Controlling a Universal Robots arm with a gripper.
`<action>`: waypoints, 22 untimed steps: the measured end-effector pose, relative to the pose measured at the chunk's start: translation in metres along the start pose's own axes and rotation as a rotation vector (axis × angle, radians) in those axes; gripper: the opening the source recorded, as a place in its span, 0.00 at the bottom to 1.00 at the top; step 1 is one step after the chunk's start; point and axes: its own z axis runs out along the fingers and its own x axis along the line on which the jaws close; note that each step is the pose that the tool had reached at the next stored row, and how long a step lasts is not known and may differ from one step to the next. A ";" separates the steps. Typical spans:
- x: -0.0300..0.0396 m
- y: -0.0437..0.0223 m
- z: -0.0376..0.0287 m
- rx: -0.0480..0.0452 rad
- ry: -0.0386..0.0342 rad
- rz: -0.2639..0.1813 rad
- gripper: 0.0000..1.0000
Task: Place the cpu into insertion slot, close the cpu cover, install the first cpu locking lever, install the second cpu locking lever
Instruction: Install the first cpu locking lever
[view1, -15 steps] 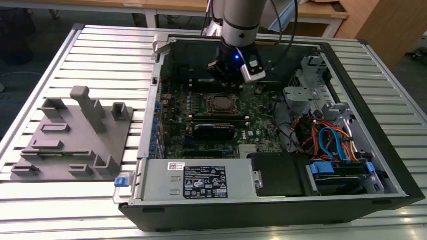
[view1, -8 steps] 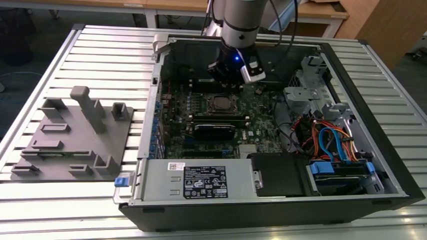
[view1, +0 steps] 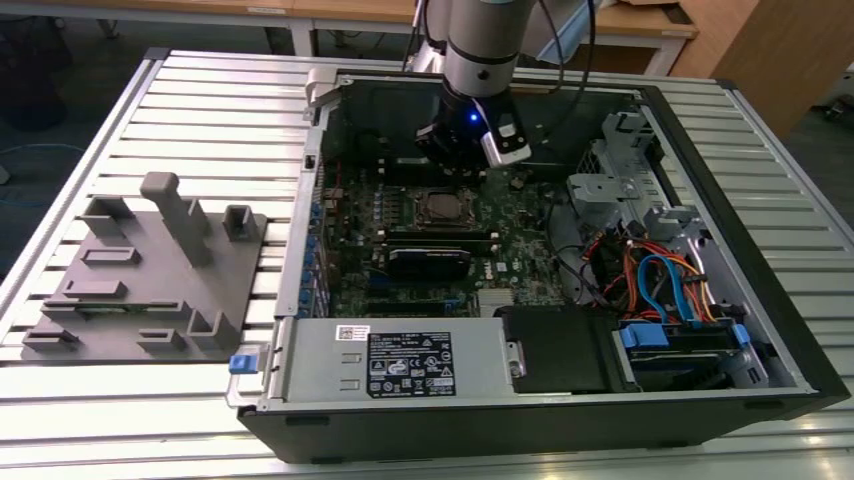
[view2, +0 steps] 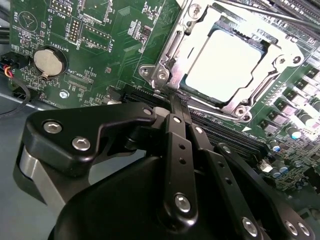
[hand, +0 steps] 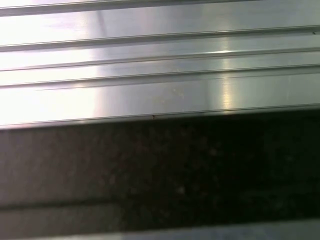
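Note:
The cpu (view2: 222, 65), a pale silver square, lies in the insertion slot (view2: 165, 65) on the green board. The cpu cover (view2: 267, 62), a silver frame with a square window, lies flat over the cpu's edges. One thin lever rod (view2: 215, 106) runs along the socket's near side and another (view2: 250, 12) along its far side. My gripper (view2: 175, 100) is shut with nothing visible between its black fingers, and its tips are right at the socket's near corner. In the exterior view the gripper (view1: 458, 165) hangs inside the case just beyond the socket (view1: 438, 208).
The open computer case (view1: 534, 400) lies on a slatted metal table (hand: 160, 75). A black card (view1: 430, 262) and memory slots sit near the socket, with cables (view1: 654, 280) at the exterior view's right. A grey fixture block (view1: 147, 270) stands at its left. A coin battery (view2: 49, 61) is on the board.

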 end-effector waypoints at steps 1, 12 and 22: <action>0.0000 0.0000 -0.0002 0.0000 0.0000 0.000 0.10; -0.0001 0.0001 -0.0011 0.0117 -0.0010 0.000 0.10; -0.0006 -0.0001 0.0034 0.0213 -0.0021 0.000 0.10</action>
